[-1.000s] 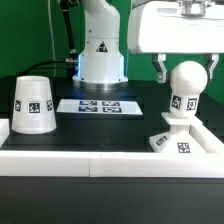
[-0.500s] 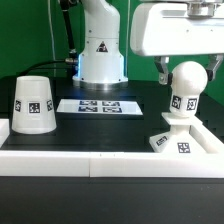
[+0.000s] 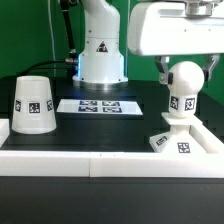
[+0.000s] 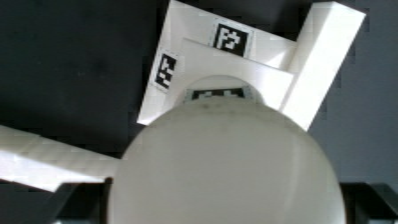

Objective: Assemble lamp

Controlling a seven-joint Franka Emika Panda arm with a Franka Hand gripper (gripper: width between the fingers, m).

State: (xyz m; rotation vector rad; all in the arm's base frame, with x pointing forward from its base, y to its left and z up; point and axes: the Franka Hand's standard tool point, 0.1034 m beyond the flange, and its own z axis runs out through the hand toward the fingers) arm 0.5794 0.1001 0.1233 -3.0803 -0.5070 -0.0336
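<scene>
The white bulb stands upright with its stem on the flat angular base, at the exterior view's right. My gripper comes down from above, a finger on each side of the round head, shut on it. In the wrist view the bulb's head fills the space between my fingers, with my gripper around it and the tagged base beyond. The tapered shade stands mouth down, alone, at the exterior view's left.
The marker board lies flat in the middle, in front of the white robot pedestal. A low white wall runs along the table's front and turns up the right side, next to the base.
My gripper and the bulb's head have stayed in about the same place in the exterior view, and so has the tag on the stem. The shade has not moved.
</scene>
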